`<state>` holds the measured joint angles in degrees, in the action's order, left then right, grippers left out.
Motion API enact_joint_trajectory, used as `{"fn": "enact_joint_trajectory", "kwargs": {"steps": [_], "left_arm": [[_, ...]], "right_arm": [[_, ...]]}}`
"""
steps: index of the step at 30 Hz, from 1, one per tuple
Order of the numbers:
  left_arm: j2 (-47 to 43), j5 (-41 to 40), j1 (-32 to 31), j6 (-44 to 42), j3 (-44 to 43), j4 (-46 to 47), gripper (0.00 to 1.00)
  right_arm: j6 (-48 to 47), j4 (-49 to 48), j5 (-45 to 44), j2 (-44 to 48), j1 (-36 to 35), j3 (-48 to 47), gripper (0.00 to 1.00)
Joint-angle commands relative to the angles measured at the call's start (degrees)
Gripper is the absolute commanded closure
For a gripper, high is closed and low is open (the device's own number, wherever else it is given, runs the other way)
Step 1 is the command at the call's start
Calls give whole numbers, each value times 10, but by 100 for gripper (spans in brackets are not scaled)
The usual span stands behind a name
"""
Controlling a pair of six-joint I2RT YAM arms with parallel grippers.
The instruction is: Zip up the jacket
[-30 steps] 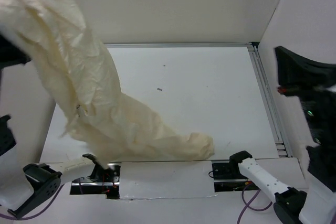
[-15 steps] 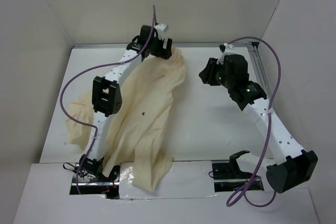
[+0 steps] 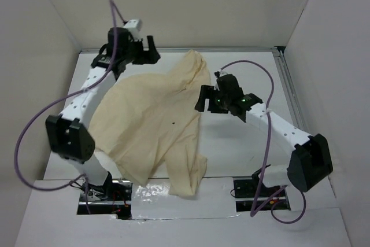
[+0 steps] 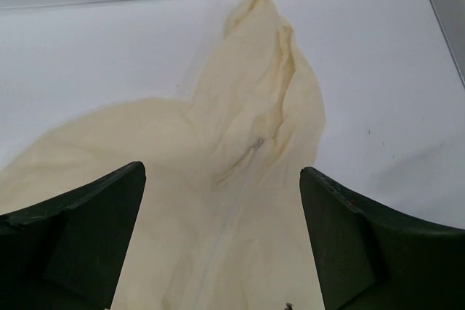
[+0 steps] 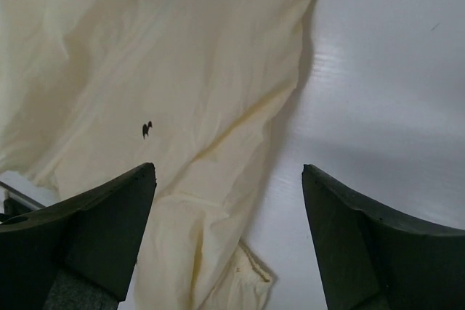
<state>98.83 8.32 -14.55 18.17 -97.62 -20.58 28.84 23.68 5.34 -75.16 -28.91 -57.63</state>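
Note:
The cream jacket [image 3: 150,125] lies spread and wrinkled on the white table, its hood-like tip [image 3: 195,62] pointing to the far edge and one part [image 3: 188,177] reaching the near ledge. My left gripper [image 3: 155,50] hovers open over the far left, above the jacket, holding nothing. In the left wrist view the gripper [image 4: 221,172] frames the jacket [image 4: 240,208] and a small metal zip pull [image 4: 259,142]. My right gripper [image 3: 201,99] stands open beside the jacket's right edge. The right wrist view has the gripper [image 5: 229,170] over that edge [image 5: 283,107], with a small dark mark [image 5: 147,129] on the cloth.
A metal rail [image 3: 231,49] runs along the table's far edge and another [image 3: 292,102] down the right side. White walls close in on three sides. Purple cables [image 3: 26,137] loop from both arms. The arm bases [image 3: 104,198] sit in cut-outs at the near ledge.
The jacket now lies spread wider and flatter than half a second ago. My left gripper has moved left off the jacket's far tip. My right gripper has moved nearer, to the jacket's right edge.

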Motion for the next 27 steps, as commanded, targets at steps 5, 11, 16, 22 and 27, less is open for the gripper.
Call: {"fn": "enact_joint_trajectory", "kwargs": {"steps": [5, 11, 16, 22, 27], "left_arm": [[-128, 42, 50, 93, 310, 52, 1], [-62, 74, 95, 115, 359, 65, 1], [29, 97, 129, 115, 340, 77, 1], [102, 111, 136, 119, 295, 70, 1], [119, 141, 129, 108, 258, 63, 1]], "right_arm": [[66, -14, 13, -116, -76, 12, 16], [105, 10, 27, -174, -99, 9, 86], [110, 96, -88, -135, -36, 7, 100], [70, 176, -169, -118, 81, 11, 100], [58, 202, -226, -122, 102, -6, 100]]}}
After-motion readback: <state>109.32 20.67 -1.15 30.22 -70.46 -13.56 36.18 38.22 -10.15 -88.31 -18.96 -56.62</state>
